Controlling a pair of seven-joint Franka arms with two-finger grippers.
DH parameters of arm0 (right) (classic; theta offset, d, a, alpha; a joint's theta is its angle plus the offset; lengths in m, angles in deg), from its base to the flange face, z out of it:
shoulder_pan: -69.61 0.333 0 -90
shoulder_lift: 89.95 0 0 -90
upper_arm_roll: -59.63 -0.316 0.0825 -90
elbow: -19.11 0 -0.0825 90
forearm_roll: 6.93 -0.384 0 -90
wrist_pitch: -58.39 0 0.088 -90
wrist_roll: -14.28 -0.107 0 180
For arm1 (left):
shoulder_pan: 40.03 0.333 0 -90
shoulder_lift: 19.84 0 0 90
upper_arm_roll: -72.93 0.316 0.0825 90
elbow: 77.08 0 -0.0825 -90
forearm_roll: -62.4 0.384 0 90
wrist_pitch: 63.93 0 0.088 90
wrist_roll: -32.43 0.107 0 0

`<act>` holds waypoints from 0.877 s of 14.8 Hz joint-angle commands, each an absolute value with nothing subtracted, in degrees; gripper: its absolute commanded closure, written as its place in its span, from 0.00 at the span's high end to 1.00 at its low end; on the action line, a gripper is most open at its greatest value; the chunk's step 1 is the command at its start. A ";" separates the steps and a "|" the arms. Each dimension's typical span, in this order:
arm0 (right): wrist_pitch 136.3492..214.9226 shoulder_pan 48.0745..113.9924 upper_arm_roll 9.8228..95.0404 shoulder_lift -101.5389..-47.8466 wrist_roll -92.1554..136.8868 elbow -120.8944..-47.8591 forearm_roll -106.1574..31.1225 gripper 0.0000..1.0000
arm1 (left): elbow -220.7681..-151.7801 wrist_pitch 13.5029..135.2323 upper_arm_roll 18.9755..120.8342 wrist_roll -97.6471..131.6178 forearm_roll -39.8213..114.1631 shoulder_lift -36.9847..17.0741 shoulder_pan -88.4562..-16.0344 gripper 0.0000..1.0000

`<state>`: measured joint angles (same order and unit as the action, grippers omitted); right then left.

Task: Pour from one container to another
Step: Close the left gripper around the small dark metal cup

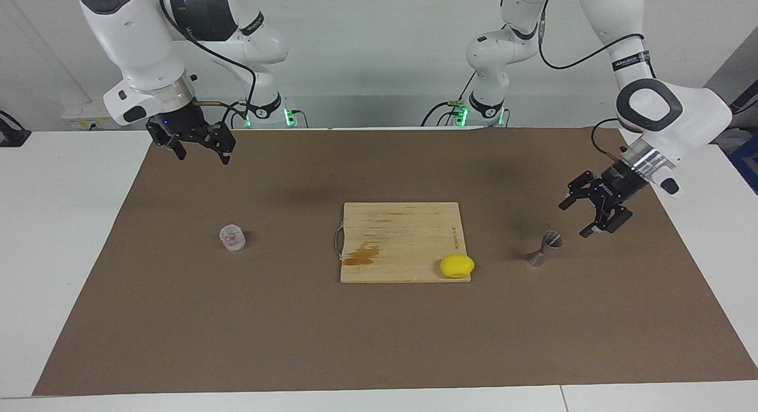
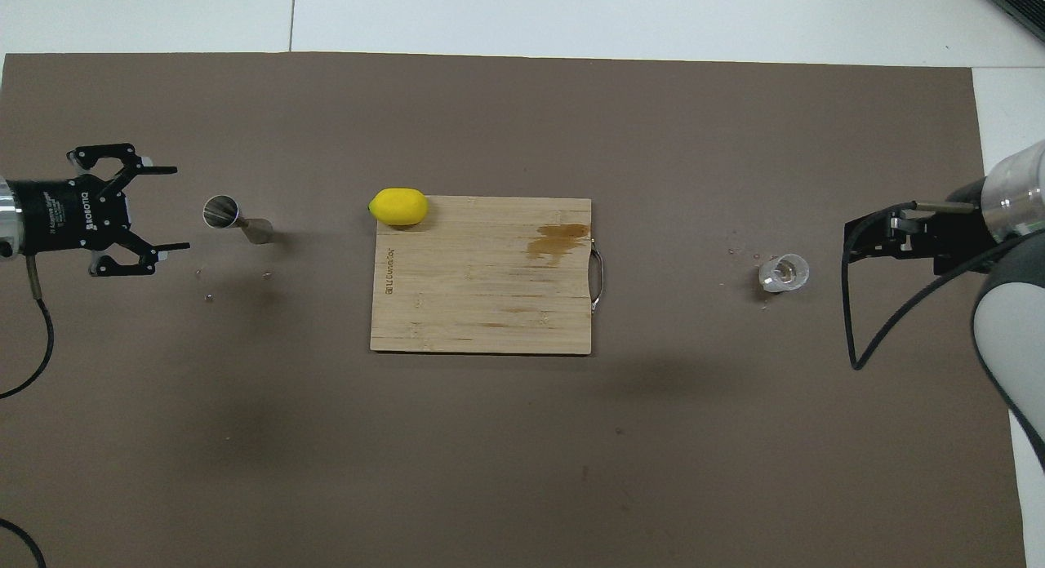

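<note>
Left gripper [image 1: 579, 216]: spread open, empty, turned sideways just beside the jigger [image 1: 543, 248], still well above the height of its waist.
Jigger: set upright on the brown mat [image 1: 379, 341] toward the left arm's end, untouched.
Right gripper [image 1: 201, 148]: open, empty, held over the mat's robot-side edge; the arm waits.
Glass cup [image 1: 232, 237]: set upright toward the right arm's end, apart from the right gripper.
Cutting board [image 1: 402, 237]: placed at mat centre, a lemon [image 1: 456, 266] on its corner.

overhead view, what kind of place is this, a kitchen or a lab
Most likely a robot lab bench set up as a mock kitchen: a brown mat over white tables, a cutting board with a lemon, and two mounted arms.
</note>
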<state>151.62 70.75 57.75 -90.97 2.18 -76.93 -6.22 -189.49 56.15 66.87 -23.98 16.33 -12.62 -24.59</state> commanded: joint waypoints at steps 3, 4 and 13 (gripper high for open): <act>151.64 69.87 57.44 -91.97 3.56 -78.01 -7.63 1.00 | -196.16 57.45 66.43 -33.04 9.15 -14.04 -23.07 1.00; 151.64 69.87 57.44 -91.97 3.56 -78.01 -7.63 1.00 | -196.43 57.54 66.34 -34.70 7.57 -13.52 -22.63 1.00; 151.64 69.87 57.44 -92.05 3.56 -78.01 -7.63 1.00 | -194.33 60.00 66.34 -38.68 -0.71 -7.80 -22.18 1.00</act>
